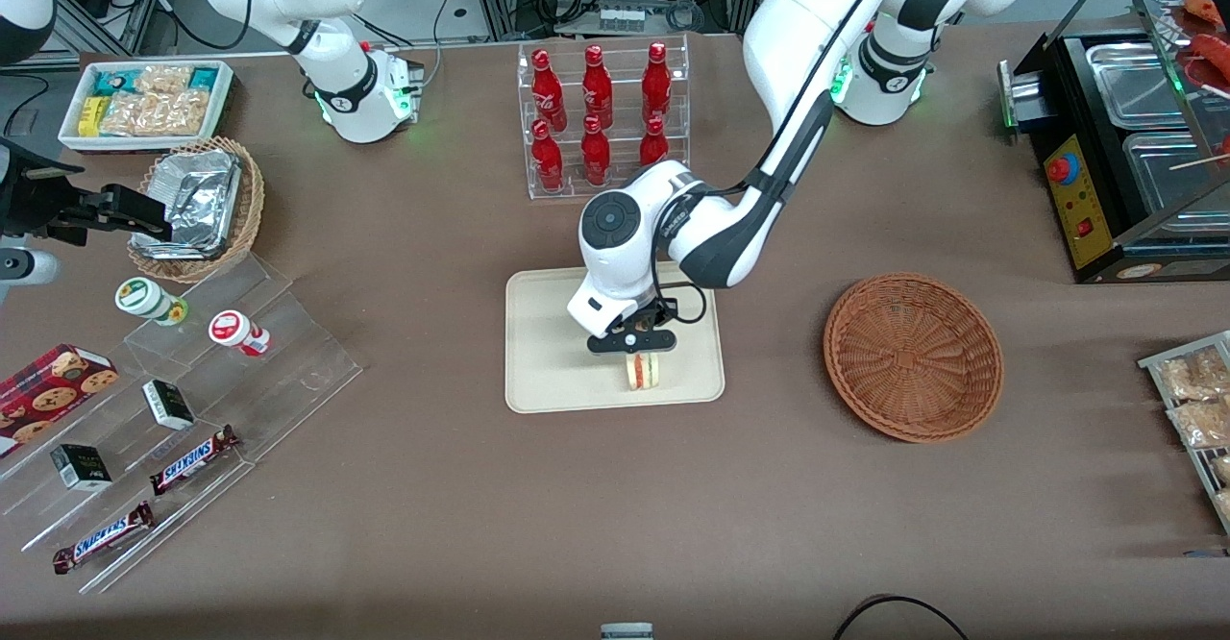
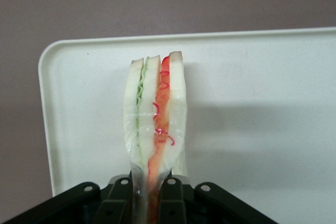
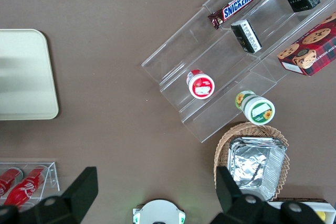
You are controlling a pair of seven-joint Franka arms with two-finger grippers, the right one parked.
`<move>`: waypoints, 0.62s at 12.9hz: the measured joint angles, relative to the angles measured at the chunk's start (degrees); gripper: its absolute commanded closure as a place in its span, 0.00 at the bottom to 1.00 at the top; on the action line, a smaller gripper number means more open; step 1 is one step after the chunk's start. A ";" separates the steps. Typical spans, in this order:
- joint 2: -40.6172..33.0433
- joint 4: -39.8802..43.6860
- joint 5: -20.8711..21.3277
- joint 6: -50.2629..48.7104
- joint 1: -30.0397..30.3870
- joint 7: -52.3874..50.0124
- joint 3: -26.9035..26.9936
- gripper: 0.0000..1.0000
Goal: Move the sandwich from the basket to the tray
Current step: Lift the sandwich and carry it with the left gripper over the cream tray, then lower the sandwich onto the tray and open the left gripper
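Placement step. The gripper (image 1: 637, 352), just below the frame's centre in the front view, is clamped on the sandwich (image 1: 642, 371), held upright over the lower edge of the tray (image 1: 548, 352). The wrist view shows the sandwich (image 2: 156, 114) pinched at its base, cut side with filling layers facing the camera, above the tray (image 2: 262, 103). The basket (image 1: 913, 356) sits empty at centre right on the counter (image 1: 432, 505). Advisable: lower until the bread rests on the tray, release gently, then lift straight up to avoid toppling it.
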 measured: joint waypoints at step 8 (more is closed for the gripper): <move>1.47 0.02 0.00 0.57 -0.78 0.39 -2.56 0.01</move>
